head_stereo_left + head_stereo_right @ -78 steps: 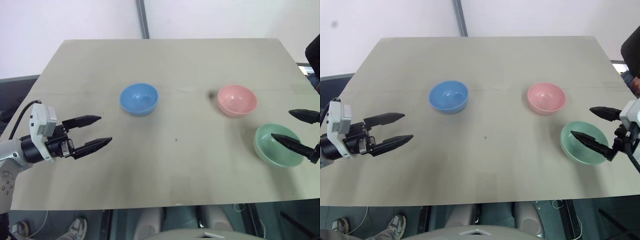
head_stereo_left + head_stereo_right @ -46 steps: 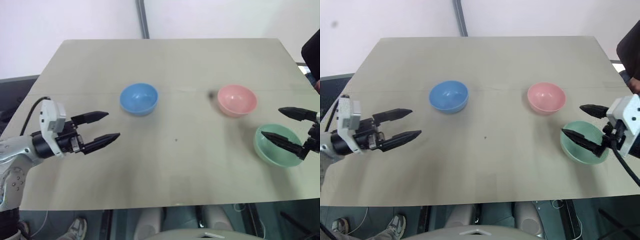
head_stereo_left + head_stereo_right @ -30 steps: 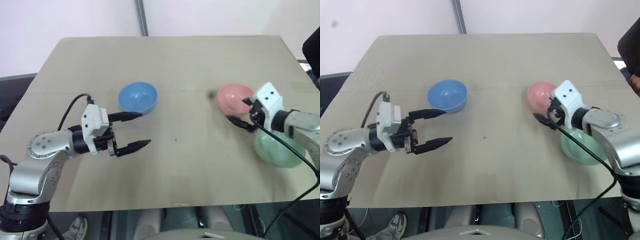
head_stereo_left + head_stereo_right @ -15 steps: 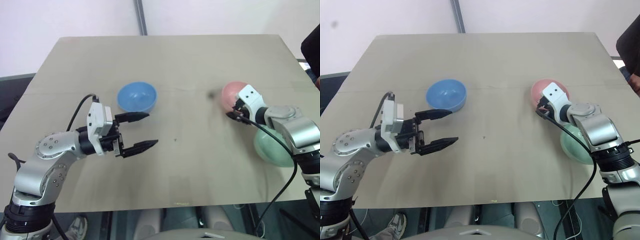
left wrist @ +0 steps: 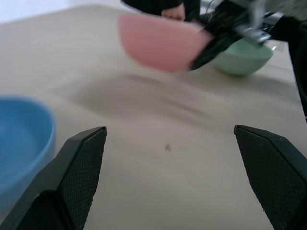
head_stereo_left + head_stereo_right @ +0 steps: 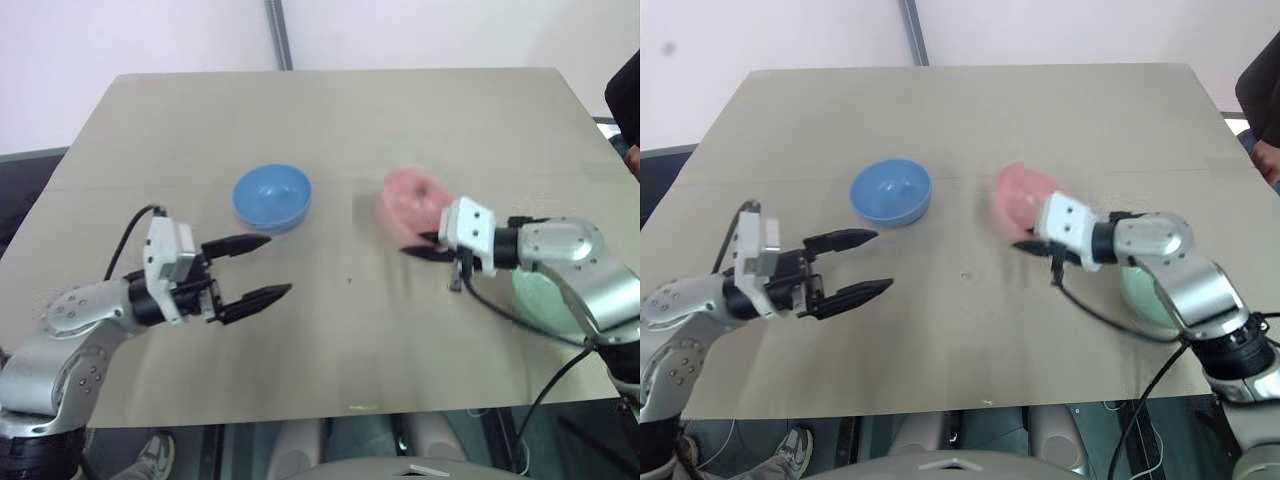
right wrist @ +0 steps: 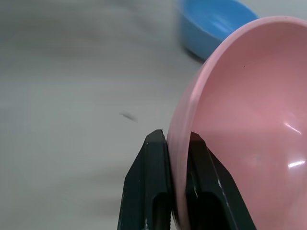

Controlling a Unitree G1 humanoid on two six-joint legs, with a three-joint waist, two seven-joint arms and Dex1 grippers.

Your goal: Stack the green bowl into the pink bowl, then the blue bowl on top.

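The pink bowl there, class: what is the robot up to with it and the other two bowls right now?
The right gripper has its fingers shut on the rim of the pink bowl, holding it tilted above the table near the middle. The green bowl sits on the table behind that arm, and the blue bowl sits to the left. The left gripper hovers open and empty near the blue bowl. Nothing is stacked yet.

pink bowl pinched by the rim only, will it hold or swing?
Probably stiff: the smooth salmon-pink bowl keeps its round shape with the right gripper shut on its thin rim. Likely light, since a rim pinch carries it clear of the table. Its glossy wall could slip or pivot, and it already hangs tilted.
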